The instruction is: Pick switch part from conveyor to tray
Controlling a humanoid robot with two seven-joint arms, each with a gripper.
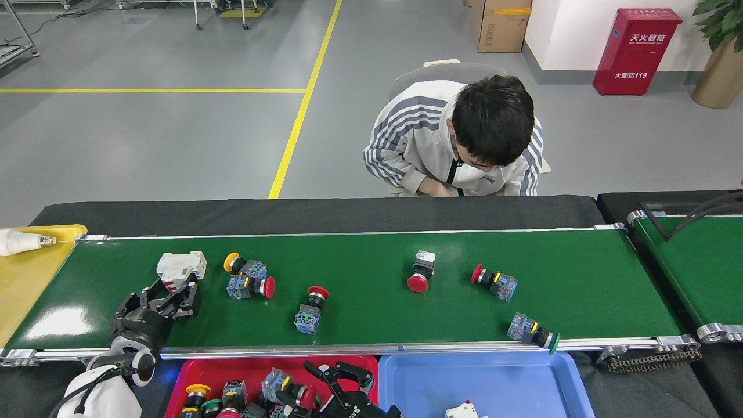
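The conveyor (371, 255) carries several push-button switch parts: a yellow-capped one (241, 266), red-capped ones (252, 287) (310, 307) (421, 273) (493, 281), and a green-capped one (533, 332) at the near rail. A white breaker-like part (181, 266) lies at the belt's left. My left gripper (168, 296) is closing on it, fingertips at its near end. My right gripper (336, 374) is open low over the red tray (232, 371). A red-capped switch (302, 395) lies just left of its fingers, among other switches in that tray.
A blue tray (493, 383) beside the red one holds a white part (461, 411). A yellow tray (29, 273) with a light bulb (17, 241) sits at the left end. A second green belt (696, 261) is at the right. A person (458, 145) sits behind the table.
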